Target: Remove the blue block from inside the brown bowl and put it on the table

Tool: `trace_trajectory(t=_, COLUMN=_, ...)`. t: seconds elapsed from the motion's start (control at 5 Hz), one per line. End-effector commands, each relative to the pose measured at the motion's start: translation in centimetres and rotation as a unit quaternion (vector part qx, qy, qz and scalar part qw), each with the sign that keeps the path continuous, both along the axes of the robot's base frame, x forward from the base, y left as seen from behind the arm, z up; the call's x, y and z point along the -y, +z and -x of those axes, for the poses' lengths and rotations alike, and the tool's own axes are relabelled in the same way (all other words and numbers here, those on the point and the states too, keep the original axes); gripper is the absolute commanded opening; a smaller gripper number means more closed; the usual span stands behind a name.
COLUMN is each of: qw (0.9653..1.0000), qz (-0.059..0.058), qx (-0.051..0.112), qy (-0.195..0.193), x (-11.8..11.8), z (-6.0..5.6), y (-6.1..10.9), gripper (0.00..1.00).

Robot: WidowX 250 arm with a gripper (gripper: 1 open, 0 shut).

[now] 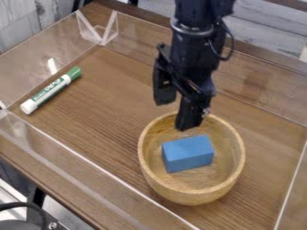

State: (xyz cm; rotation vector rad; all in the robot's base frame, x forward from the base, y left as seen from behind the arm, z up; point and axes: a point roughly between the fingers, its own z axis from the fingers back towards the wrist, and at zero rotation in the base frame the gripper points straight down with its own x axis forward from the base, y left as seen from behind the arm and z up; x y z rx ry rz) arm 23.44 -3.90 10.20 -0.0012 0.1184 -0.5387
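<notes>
The blue block (188, 152) lies inside the brown bowl (153, 163), which stands on the table (102, 117) at the front right. My gripper (175, 101) hangs pointing down just above the bowl's far rim, behind and slightly left of the block. Its two black fingers (189, 112) stand apart with nothing between them, so it is open. One fingertip overlaps the bowl's back edge in this view. The block is fully visible and untouched.
A green-and-white marker (52, 89) lies near the left wall. Low clear plastic walls (36, 54) border the tabletop, with a clear triangular piece (96, 29) at the back left. The front wall's base runs close below the bowl.
</notes>
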Motion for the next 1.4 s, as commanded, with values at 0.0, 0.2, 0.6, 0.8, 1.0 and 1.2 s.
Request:
trace_trajectory(t=0.0, qw=0.9985, qz=0.003, qx=0.038, qy=-0.040, x=0.6, z=0.1, y=0.6, gripper=1.00)
trace_trajectory(t=0.2, qw=0.9974, qz=0.003, qx=0.046, qy=-0.056, x=0.8, z=0.2, y=-0.2, gripper=1.00)
trace_trajectory(t=0.6, qw=0.9941, qz=0.008, qx=0.056, qy=-0.093, x=1.2, z=0.1, y=-1.7, gripper=1.00)
trace_trajectory(t=0.8, qw=0.9929, qz=0.011, qx=0.060, qy=-0.103, x=1.3, z=0.1, y=-2.2, gripper=1.00)
trace_trajectory(t=1.0, qw=0.9918, qz=0.015, qx=0.063, qy=-0.110, x=1.4, z=0.1, y=-2.8, gripper=1.00)
trace_trajectory(t=1.2, qw=0.9912, qz=0.019, qx=0.066, qy=-0.113, x=1.5, z=0.1, y=-3.3, gripper=1.00)
